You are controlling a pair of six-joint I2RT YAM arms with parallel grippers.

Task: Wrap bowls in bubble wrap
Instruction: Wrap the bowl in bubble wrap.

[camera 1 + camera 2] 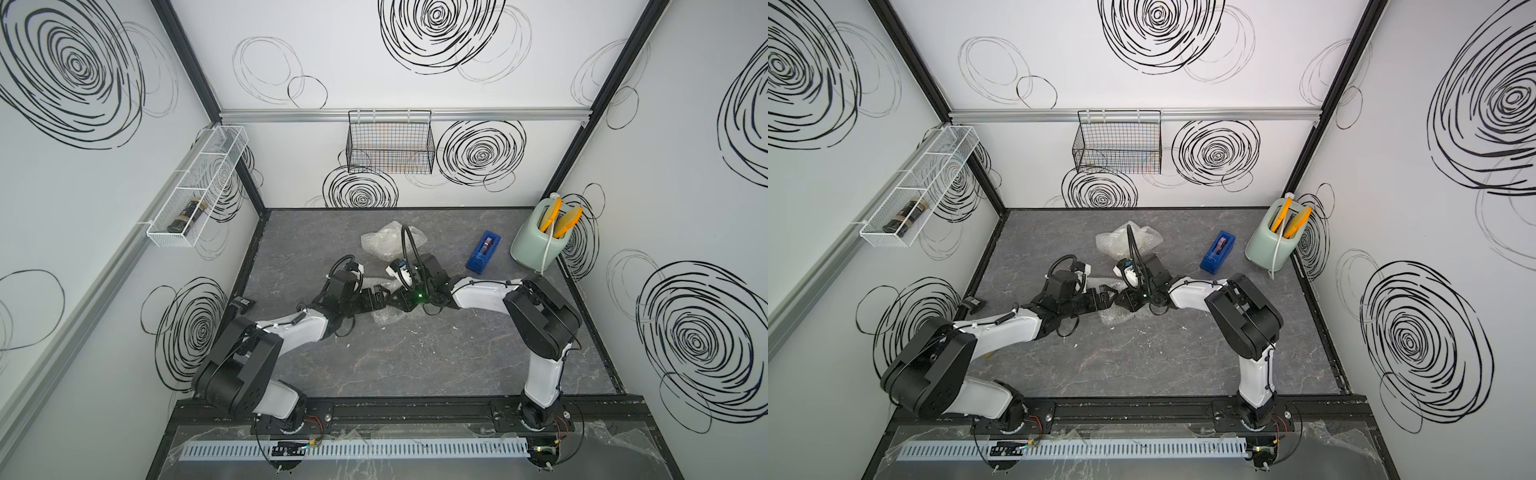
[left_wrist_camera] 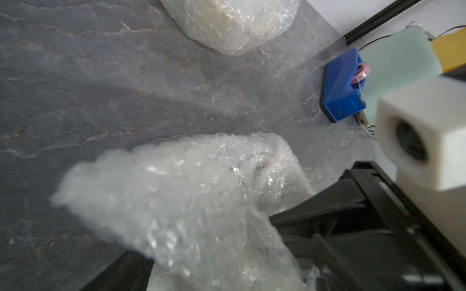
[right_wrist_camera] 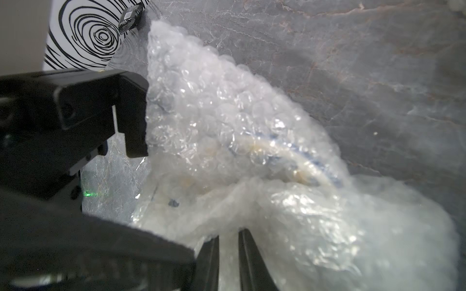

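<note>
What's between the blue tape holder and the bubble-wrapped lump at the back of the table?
Nothing: just bare grey tabletop separates the blue tape dispenser from the wrapped bundle, as the left wrist view shows.

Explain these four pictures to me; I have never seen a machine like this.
This is a robot with two jointed arms fixed at the near edge of a grey table. Each arm ends in a two-fingered claw. Two pictures look down from overhead and are nearly alike. The other two come from cameras on the arms' wrists. The claws meet at a bubble-wrap bundle, and the blue pattern of a bowl shows through it. The right claw pinches the wrap. The left claw stands open beside it. Farther back lie a second wrapped bundle, a blue tape dispenser and a pale green toaster.
</note>
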